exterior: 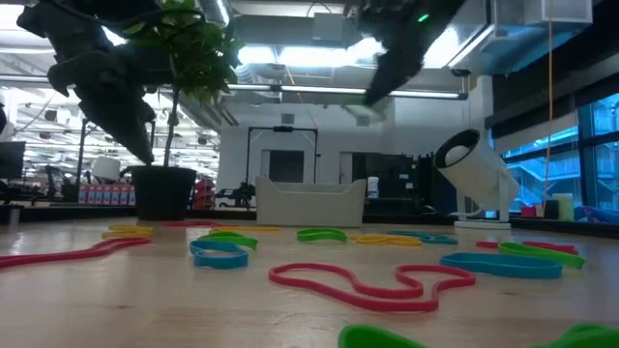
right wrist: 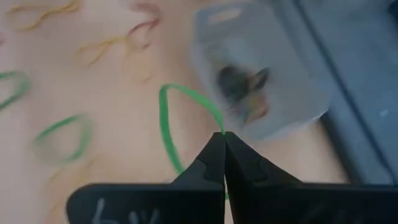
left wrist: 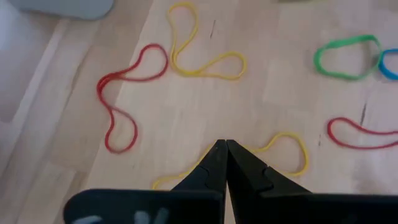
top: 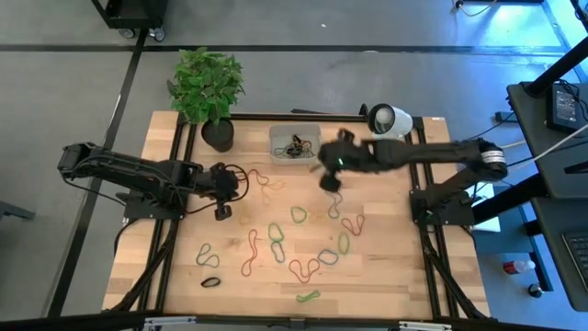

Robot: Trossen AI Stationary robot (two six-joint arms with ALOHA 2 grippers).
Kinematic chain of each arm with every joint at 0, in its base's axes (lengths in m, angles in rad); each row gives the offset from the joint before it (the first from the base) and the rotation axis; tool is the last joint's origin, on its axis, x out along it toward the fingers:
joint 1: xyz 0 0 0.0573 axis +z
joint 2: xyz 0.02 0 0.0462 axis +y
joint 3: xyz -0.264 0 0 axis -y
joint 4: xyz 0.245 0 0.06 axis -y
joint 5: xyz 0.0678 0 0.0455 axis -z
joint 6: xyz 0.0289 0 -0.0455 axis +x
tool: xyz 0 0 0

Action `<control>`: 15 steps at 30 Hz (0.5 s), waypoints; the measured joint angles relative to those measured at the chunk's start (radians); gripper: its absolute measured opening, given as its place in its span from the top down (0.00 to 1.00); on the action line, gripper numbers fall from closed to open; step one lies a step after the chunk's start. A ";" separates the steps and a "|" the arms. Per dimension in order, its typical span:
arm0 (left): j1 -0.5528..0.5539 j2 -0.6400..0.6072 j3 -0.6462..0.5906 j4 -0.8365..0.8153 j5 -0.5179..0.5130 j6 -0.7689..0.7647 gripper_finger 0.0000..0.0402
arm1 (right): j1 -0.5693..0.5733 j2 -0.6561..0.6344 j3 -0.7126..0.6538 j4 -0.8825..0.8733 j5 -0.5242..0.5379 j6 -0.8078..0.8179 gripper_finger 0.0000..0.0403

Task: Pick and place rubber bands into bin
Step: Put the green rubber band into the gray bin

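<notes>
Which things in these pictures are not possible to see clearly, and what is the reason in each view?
- Contents of the bin: a dark tangle, too small in the high view, blurred in the right wrist view.
- Right claw: shut on a green rubber band; the band's lower part is hidden behind the fingers.
- Left claw: a yellow band runs behind the shut tips; contact cannot be told.
- Low view: both arms are cut off by the top edge.
</notes>
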 joint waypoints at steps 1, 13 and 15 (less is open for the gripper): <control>0.000 0.000 0.000 0.011 0.004 0.010 1.00 | -0.036 0.023 0.009 0.038 -0.018 -0.036 1.00; 0.001 0.000 0.000 0.144 0.006 0.085 0.99 | -0.290 0.451 0.256 0.292 -0.182 -0.165 1.00; 0.001 0.000 0.000 0.145 0.006 0.085 0.99 | -0.305 0.523 0.310 0.294 -0.209 -0.164 1.00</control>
